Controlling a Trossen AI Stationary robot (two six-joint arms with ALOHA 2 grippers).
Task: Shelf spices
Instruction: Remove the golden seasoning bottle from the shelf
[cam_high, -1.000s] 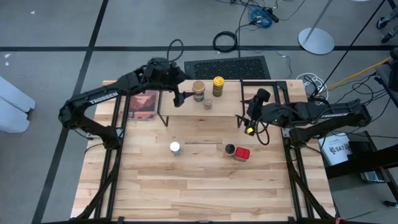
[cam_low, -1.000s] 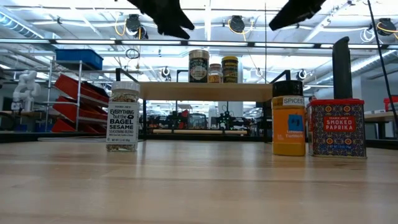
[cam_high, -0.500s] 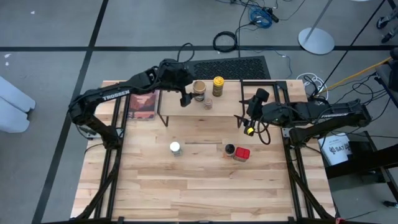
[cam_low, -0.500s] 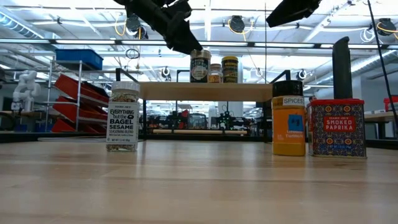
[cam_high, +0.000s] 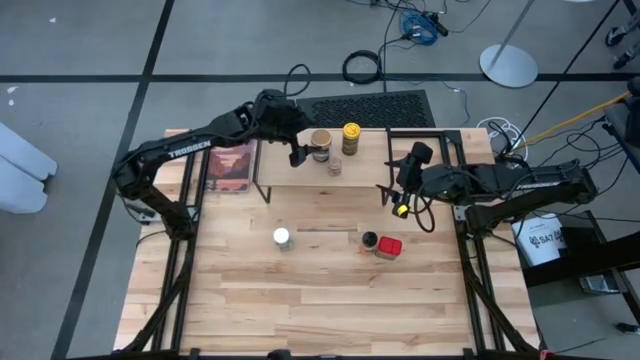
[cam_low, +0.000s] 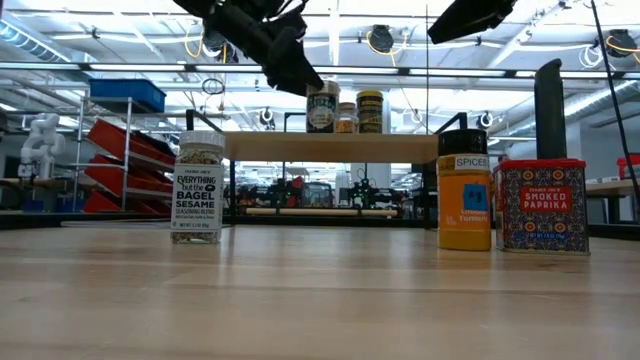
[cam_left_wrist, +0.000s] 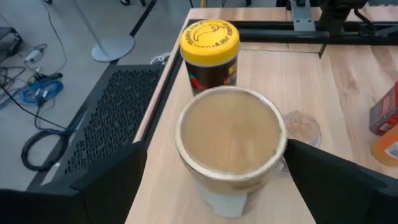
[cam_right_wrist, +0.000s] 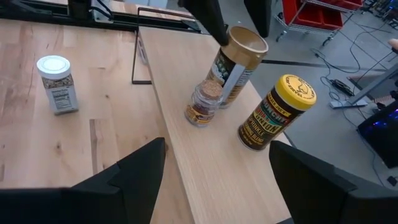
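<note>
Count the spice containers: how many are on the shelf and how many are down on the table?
6 in all. On the shelf: tan jar, yellow-lidded jar, small jar. On the table: white-lidded jar, dark-lidded orange jar, red tin. None seems hidden.

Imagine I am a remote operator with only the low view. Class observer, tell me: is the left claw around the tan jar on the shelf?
Observer: Yes. In the left wrist view the tan jar sits between the left claw's open fingers.
Operator: Where is the right claw?
Observer: From above, the right claw hangs by the right end of the shelf.
Operator: Is it carrying anything?
Observer: No. Its wrist view shows the fingers wide apart with nothing between them.
</note>
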